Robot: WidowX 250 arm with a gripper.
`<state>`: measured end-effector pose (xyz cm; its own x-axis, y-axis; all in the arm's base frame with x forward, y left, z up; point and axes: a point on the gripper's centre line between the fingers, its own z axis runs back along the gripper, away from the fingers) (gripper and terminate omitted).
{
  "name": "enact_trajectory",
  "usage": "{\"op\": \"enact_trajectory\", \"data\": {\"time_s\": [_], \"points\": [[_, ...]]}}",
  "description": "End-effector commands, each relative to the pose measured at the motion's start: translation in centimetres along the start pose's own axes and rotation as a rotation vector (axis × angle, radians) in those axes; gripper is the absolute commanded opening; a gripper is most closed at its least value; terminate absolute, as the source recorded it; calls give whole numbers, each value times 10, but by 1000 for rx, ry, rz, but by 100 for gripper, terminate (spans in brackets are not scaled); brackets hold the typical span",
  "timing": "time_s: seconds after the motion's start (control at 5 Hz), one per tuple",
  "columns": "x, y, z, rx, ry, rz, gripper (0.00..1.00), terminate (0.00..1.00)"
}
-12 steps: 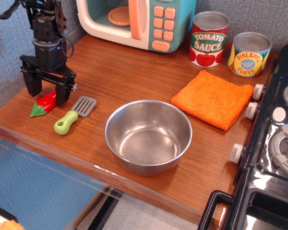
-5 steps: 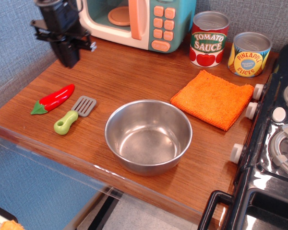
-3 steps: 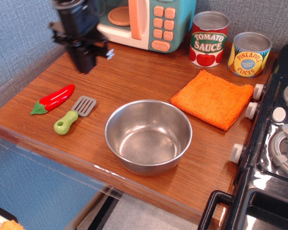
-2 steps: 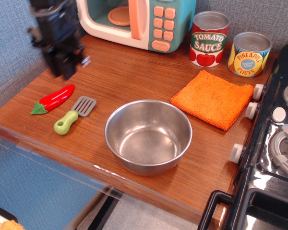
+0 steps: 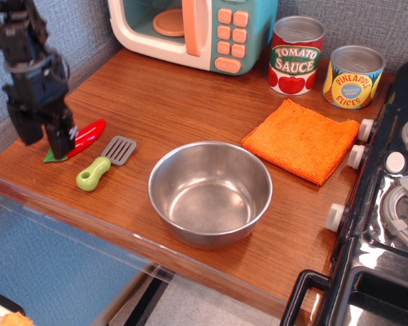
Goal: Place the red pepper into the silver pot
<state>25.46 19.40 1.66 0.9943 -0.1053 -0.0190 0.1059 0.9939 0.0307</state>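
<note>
Gripper: black, jaws parted, holding nothing, over the stem end of the red pepper, a glossy curved chili near the counter's left edge. Silver pot: front edge, empty. Cans: "Tomato Sauce", "Pineapple Slices", back-right corner.

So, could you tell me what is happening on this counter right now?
A single robot arm has its pincer down at the left end of the wooden counter, at the stem end of the red pepper. The fingers stand apart and the pepper lies on the wood, so nothing is lifted. The silver pot sits empty to the right, beyond a green-handled spatula. The pepper has yet to go into the pot.
</note>
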Motion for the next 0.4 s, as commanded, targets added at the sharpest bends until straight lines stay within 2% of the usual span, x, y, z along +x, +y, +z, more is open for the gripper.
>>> {"op": "enact_trajectory", "data": {"time_s": [0.0,0.2], "points": [[0,7,-2,40,-6,-33,100,0],[5,-1,-5,47,-19,-43,100,0]]}}
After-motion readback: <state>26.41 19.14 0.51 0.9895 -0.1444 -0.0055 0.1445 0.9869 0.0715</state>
